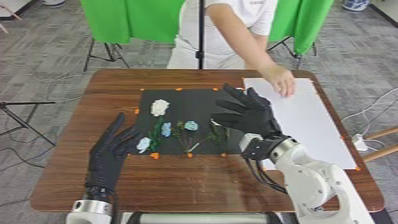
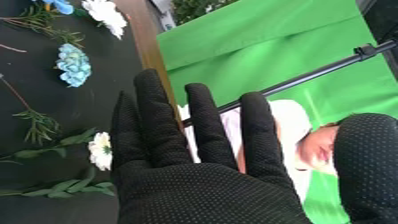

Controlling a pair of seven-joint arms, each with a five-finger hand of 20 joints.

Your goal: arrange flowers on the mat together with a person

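The place looks like a robotics lab or test studio: a green cloth backdrop point(image 1: 133, 20) hangs at the far side, black stands point(image 1: 112, 52) rise from a grey floor point(image 1: 53, 70), loose white cables point(image 1: 367, 119) lie at right, and a white robot arm point(image 1: 306, 180) reaches over the table point(image 1: 160, 187).

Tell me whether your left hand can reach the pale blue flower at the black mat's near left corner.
Likely yes: the left hand is open beside the pale blue flower, with nothing visible between them.

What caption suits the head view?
Flowers on a black mat, the robot's right hand by its edge, a person's hand at the white sheet.
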